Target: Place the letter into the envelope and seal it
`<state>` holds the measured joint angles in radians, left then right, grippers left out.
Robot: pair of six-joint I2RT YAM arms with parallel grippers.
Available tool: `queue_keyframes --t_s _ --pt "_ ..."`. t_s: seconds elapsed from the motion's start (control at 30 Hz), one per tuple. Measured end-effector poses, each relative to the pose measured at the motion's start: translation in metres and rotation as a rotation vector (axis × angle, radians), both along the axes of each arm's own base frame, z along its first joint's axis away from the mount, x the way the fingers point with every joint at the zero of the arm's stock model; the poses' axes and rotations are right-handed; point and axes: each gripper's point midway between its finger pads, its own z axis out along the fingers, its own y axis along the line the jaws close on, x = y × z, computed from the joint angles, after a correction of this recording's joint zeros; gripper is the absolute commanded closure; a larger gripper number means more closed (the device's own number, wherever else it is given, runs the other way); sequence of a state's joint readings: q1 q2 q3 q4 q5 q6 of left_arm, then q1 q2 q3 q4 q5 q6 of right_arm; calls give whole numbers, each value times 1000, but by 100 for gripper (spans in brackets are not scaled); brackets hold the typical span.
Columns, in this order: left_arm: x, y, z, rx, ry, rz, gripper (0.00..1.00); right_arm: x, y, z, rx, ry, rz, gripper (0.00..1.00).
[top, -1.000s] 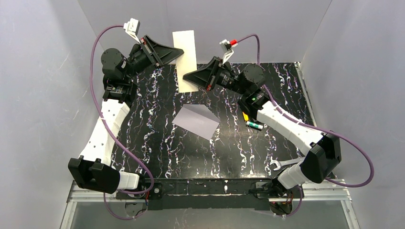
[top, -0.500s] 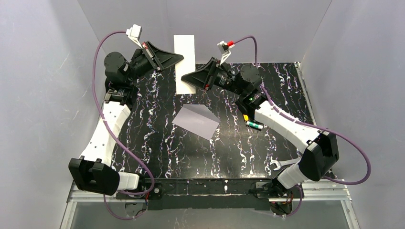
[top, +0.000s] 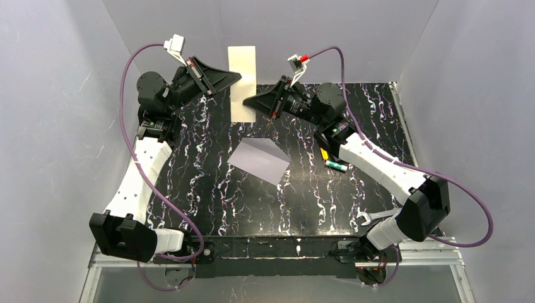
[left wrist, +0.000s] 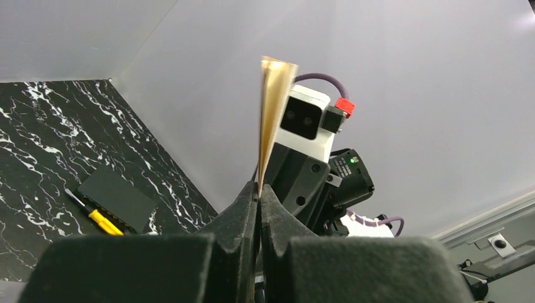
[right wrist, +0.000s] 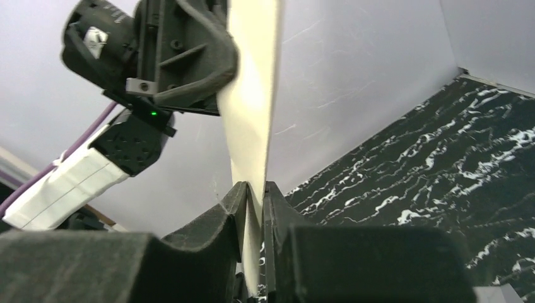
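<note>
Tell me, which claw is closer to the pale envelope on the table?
Right. The right claw sits at the lower edge of the letter, just beyond the envelope; the left claw pinches the letter farther from it.

Overhead view looking down on table, wrist views close-up, facing each other across letter

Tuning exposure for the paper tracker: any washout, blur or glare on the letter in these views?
Top external: sharp, even light; the letter is pale against the grey back wall, low contrast. Left wrist: letter edge-on, in focus; left pincer dark, soft. Right wrist: letter bright, near washout; right pincer blurred.
</note>
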<state>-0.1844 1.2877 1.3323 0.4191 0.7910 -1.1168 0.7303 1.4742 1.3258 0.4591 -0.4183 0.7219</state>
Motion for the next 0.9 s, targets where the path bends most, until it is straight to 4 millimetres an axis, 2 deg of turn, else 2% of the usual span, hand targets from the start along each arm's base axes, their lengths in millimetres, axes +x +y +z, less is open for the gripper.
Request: queue_keyframes --t_s 0.1,0.17,0.2,0.23,0.27,0.33,0.4,0.47,0.63,0.7,0.8,0.9 --pt "2 1 0 -5 3 11 100 -8 1 9 27 -24 41 80" --pt "3 1 1 -7 4 18 100 -12 1 13 40 -41 63 93" --pt "4 2 1 -8 4 21 94 -13 0 15 46 -47 70 99" --pt "4 2 1 -9 4 23 79 -15 0 17 51 -53 76 99" --pt "5 2 1 -9 5 24 59 -15 0 17 52 -56 80 99" --pt "7 3 1 -8 -1 37 33 -16 0 18 51 -61 81 99" --pt "12 4 -2 -4 -8 64 18 -13 0 16 29 -69 65 99" --pt "17 9 -12 5 -8 115 14 -4 -1 13 -25 -80 19 99" --pt "29 32 -66 86 96 313 11 31 -12 6 -221 -164 -170 99" --pt "34 42 -81 123 147 386 11 46 -16 -2 -314 -209 -239 99" --pt "39 55 -104 198 238 466 10 73 -21 -30 -513 -277 -354 99" --pt "41 60 -109 239 272 492 10 85 -18 -76 -736 -324 -394 99"
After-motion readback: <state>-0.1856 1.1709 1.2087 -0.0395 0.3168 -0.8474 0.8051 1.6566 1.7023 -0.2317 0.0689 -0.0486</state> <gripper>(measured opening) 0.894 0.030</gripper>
